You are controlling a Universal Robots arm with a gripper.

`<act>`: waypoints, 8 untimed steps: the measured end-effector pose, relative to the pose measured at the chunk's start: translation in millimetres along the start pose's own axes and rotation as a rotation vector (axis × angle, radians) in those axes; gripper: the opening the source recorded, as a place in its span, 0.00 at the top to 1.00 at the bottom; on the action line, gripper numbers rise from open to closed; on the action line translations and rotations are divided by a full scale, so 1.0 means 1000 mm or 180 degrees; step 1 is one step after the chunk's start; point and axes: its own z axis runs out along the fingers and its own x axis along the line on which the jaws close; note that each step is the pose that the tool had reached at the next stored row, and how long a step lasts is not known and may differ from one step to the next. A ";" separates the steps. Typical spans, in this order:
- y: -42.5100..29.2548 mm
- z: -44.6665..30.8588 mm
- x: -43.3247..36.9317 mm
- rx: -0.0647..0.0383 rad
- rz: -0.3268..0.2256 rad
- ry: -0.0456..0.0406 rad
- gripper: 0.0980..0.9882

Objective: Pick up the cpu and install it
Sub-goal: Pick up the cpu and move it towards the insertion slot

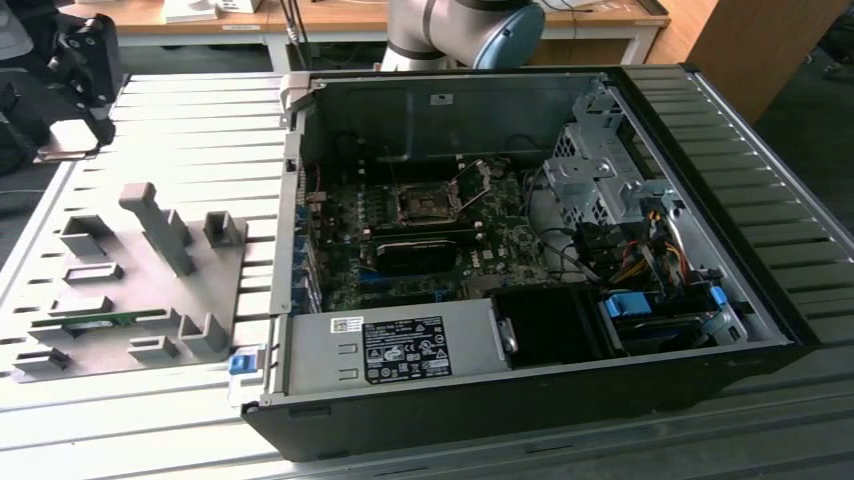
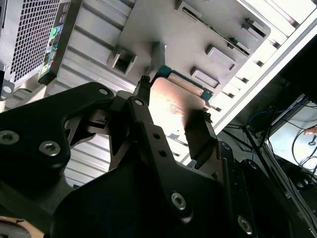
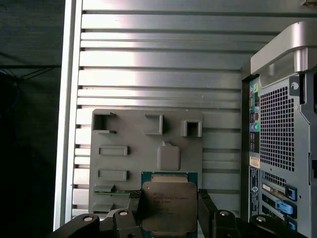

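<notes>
In both wrist views, cpu in hand

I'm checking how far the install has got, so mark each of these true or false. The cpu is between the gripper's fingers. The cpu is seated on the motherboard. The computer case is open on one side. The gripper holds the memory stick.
1. The cpu is between the fingers of the gripper. True.
2. The cpu is seated on the motherboard. False: both wrist views show it held over the grey fixture plate, outside the case.
3. The computer case is open on one side. True: the exterior view shows its inside.
4. The gripper holds the memory stick. False: the stick lies on the fixture plate.
</notes>
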 end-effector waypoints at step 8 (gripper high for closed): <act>-0.0001 -0.0005 -0.0189 0.0000 0.0000 0.0000 0.51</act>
